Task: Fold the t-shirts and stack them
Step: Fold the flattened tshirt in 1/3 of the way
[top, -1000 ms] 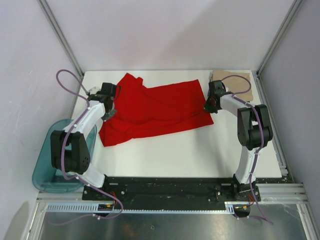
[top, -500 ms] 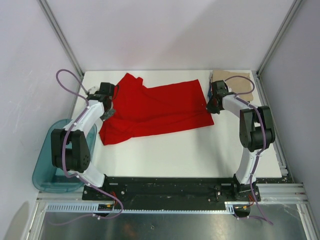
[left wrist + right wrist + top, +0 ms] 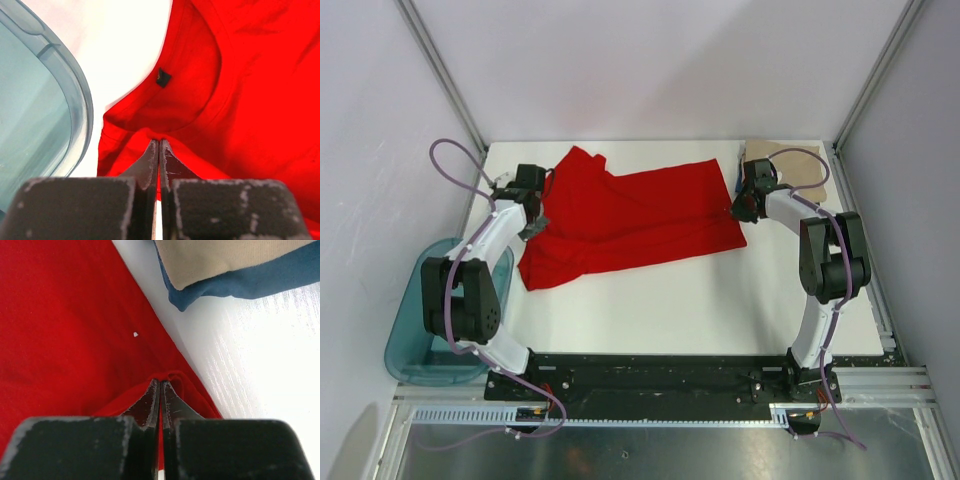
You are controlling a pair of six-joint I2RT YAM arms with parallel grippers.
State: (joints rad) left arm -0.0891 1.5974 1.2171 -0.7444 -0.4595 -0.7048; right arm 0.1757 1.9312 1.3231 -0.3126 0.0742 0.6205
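A bright red t-shirt (image 3: pixel 625 220) lies spread across the back of the white table. My left gripper (image 3: pixel 535 222) is shut on its left edge near the collar; in the left wrist view (image 3: pixel 158 144) red cloth is pinched between the fingers. My right gripper (image 3: pixel 741 208) is shut on the shirt's right edge; the right wrist view (image 3: pixel 160 384) shows the hem gathered at the fingertips. A tan folded shirt (image 3: pixel 790 165) lies on a dark blue folded shirt (image 3: pixel 240 282) at the back right corner, just beyond the right gripper.
A translucent teal tub (image 3: pixel 415 330) stands off the table's left front edge, also showing in the left wrist view (image 3: pixel 35 105). Grey walls and metal frame posts enclose the table (image 3: pixel 660 310).
Both grippers have stayed almost still with the red shirt's edges in them. The shirt's front right corner has drawn back a little.
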